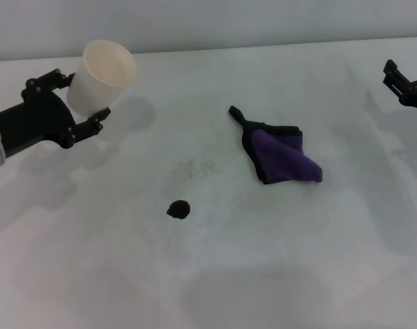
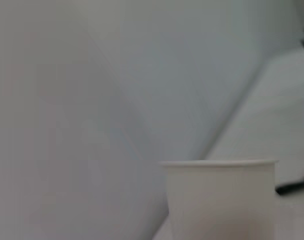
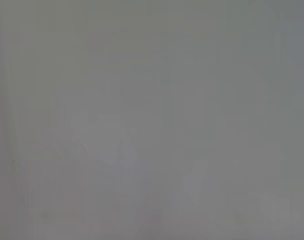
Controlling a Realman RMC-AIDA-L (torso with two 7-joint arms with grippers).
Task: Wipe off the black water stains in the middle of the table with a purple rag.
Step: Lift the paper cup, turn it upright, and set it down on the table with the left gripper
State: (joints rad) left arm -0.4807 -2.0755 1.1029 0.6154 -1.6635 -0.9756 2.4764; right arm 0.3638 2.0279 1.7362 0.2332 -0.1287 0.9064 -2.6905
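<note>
**Rag waits untouched while the left arm holds a cup**

The purple rag (image 1: 282, 156) lies crumpled on the white matte counter (image 1: 318, 260), right of centre, its black edging trailing to a thin tail at the far-left corner. It looks soft, light and limp, so it should bunch under a pinch; the raised fold in its middle seems the surest place to take hold. The black water stain (image 1: 178, 209), a small roundish blot, sits nearer and to the left, well apart from the rag.

The left end effector (image 1: 81, 110) hangs at the far left, clenched around a plain white paper cup (image 1: 101, 75), thin-walled and easily crushed. The right end effector (image 1: 406, 83) is parked at the far right edge; whether it is released or clenched I cannot tell.
</note>
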